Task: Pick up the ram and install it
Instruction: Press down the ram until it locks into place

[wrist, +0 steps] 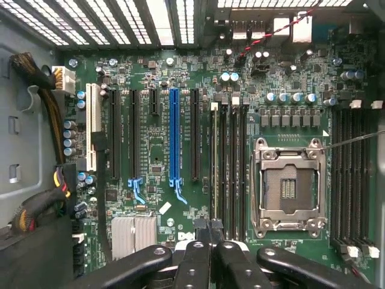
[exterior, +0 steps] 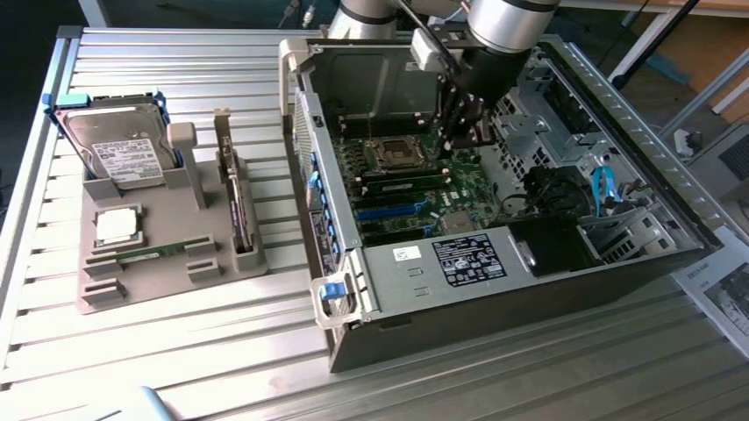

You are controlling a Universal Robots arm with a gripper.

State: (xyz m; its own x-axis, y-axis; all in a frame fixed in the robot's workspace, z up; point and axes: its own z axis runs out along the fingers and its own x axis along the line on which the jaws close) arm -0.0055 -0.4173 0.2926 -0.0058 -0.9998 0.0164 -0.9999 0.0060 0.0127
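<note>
Clenched claw point(wrist: 212, 233) inside the open computer case point(exterior: 404, 289) on a slatted metal table point(exterior: 175, 351).
The ram point(wrist: 215, 162) stands edge-up in a slot beside the processor socket point(wrist: 289, 188), fingertips shut at its end.

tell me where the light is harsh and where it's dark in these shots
Exterior view: daylight glares off the slatted metal table, while the open computer case lies mostly in shadow. Wrist view: bright vent slots wash out, the motherboard is evenly lit.

Ribbed bare-metal table point(exterior: 175, 351), matt grey plastic tray point(exterior: 175, 263), glossy green motherboard point(wrist: 156, 150).
</note>
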